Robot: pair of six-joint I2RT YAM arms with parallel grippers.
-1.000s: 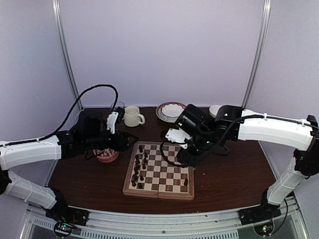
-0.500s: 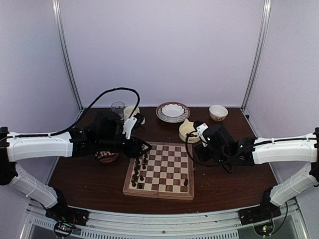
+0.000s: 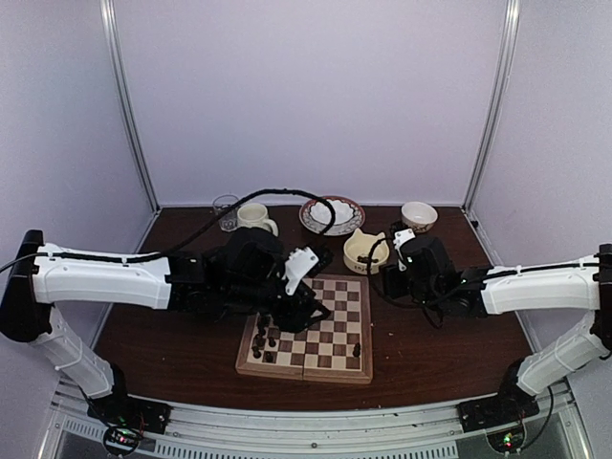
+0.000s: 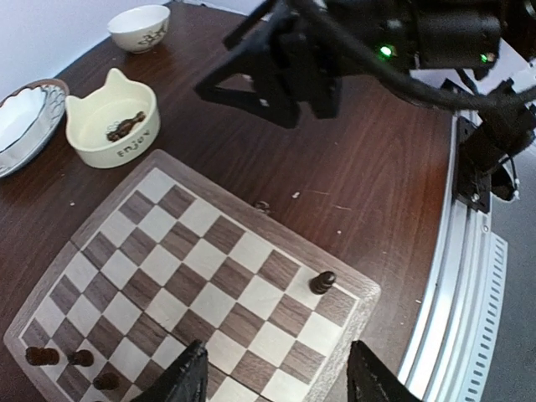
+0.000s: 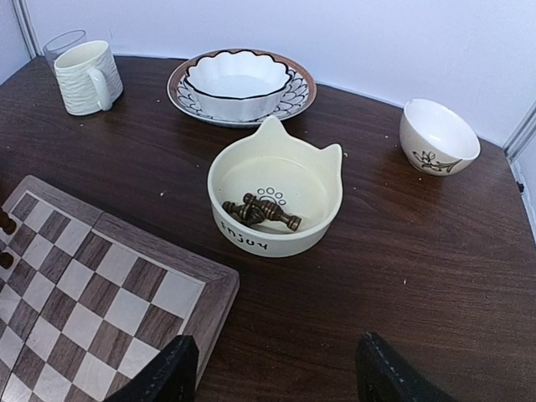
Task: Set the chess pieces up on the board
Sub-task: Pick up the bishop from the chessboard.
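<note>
Handful of dark brown turned chess pieces (image 5: 261,212) in the cream cat-eared bowl (image 5: 318,167), hence right gripper (image 5: 276,373) spread empty near it; left gripper (image 4: 280,381), spread too, over the chequered wooden board (image 4: 209,251), probably for picking up a piece.

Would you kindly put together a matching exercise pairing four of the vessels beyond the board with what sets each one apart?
1. mug
2. cat bowl
3. small bowl
4. scalloped bowl

A. on a plate
B. holds chess pieces
C. beside a glass
D. flower motif on its side

Pairs: 1-C, 2-B, 3-D, 4-A
</note>
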